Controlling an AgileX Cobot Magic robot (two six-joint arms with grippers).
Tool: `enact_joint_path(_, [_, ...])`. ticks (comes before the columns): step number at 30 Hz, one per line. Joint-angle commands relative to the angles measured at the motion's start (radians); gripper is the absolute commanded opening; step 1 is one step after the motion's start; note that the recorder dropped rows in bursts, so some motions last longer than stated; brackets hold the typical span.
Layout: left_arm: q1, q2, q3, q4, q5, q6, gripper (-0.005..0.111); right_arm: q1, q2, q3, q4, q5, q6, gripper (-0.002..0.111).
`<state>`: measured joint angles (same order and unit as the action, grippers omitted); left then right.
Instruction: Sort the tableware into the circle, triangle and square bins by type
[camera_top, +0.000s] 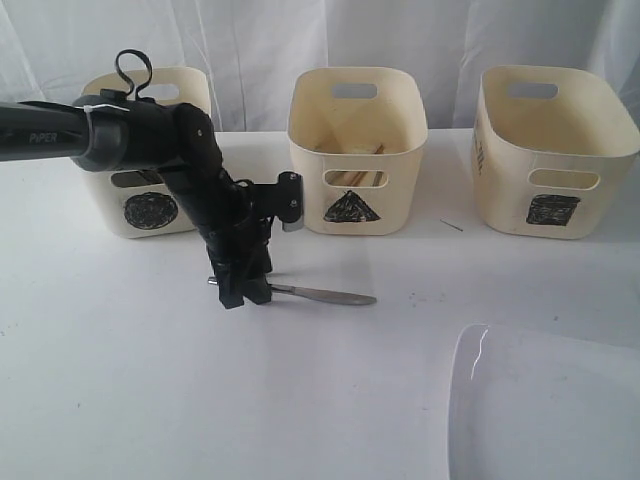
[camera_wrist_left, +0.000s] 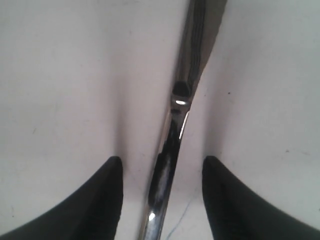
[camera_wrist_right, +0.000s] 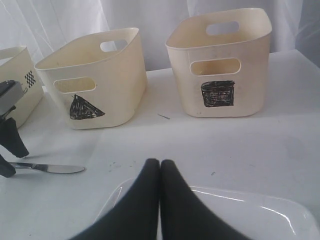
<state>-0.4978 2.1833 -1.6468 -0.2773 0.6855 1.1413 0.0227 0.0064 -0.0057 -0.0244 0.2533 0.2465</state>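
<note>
While the left claw (camera_wrist_left: 162, 160) sits open astride the knife (camera_top: 325, 296) mid-frame, gripping nothing, the right claw (camera_wrist_right: 160, 164) is pinched shut and empty over the white plate (camera_wrist_right: 280, 212), lower right.

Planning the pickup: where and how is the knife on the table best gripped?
Grip the knife at its narrow handle, from straight above, jaws across its width. It lies flat on the table, and the open left gripper straddles that end.
</note>
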Motion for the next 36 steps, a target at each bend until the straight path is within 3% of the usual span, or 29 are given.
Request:
enact_joint_path(1, [-0.001,0.040,0.017,0.008,0.068,-0.018,0.053,-0.004,-0.006,0.006,-0.001,-0.008,0.002,0.000])
enact_joint_path(17, [-0.001,0.040,0.017,-0.005,0.124,-0.046,0.052,-0.004,-0.006,0.006,-0.001,-0.008,0.002,0.000])
enact_joint_path(24, [-0.001,0.040,0.017,-0.005,0.123,-0.046,0.030,-0.004,-0.006,0.006,-0.001,-0.008,0.002,0.000])
enact_joint_path(30, [-0.003,0.038,0.017,-0.003,0.138,-0.058,0.002,-0.004,-0.006,0.006,-0.001,-0.008,0.002,0.000])
enact_joint_path(36, [-0.003,-0.003,0.017,0.000,0.164,-0.082,0.000,-0.004,-0.006,0.006,-0.001,-0.008,0.002,0.000])
